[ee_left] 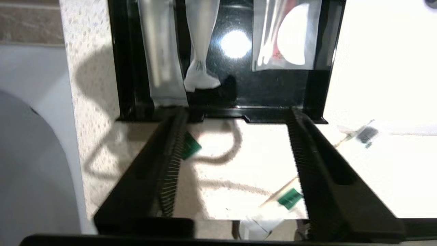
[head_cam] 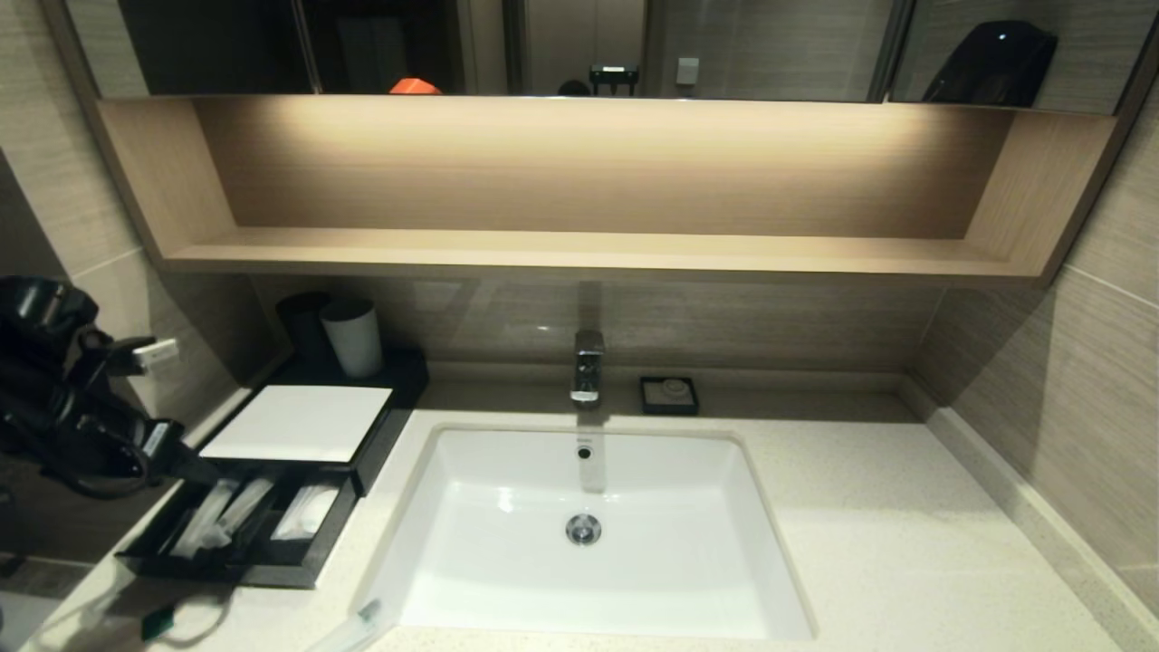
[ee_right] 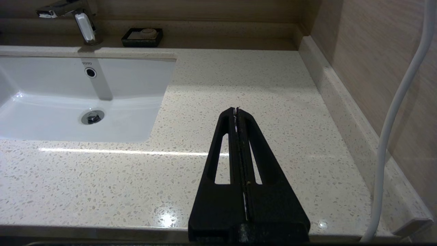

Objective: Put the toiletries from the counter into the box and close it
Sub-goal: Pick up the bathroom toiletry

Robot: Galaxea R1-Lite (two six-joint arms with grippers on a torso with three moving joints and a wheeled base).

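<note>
while the left gripper [ee_left: 235, 160] gapes above green-labelled toiletries [ee_left: 289, 198], "toto" marks the sink [ee_right: 87, 63]; right gripper [ee_right: 238, 111] pressed together.

Left gripper [ee_left: 235, 116], fingers spread: open drawer [ee_left: 218, 114] at fingertips (packets [ee_left: 201, 44] inside); green-labelled packet [ee_left: 290, 198] between fingers.

Box [head_cam: 299, 423] on table [head_cam: 869, 507] left of sink [head_cam: 589, 534], drawer [head_cam: 237, 525] pulled out toward front, packets [head_cam: 226, 516] inside; cup [head_cam: 353, 337] behind box; soap dish [head_cam: 668, 396] right of faucet [head_cam: 587, 365], behind sink; two more packets [head_cam: 349, 631] on table before drawer.
</note>
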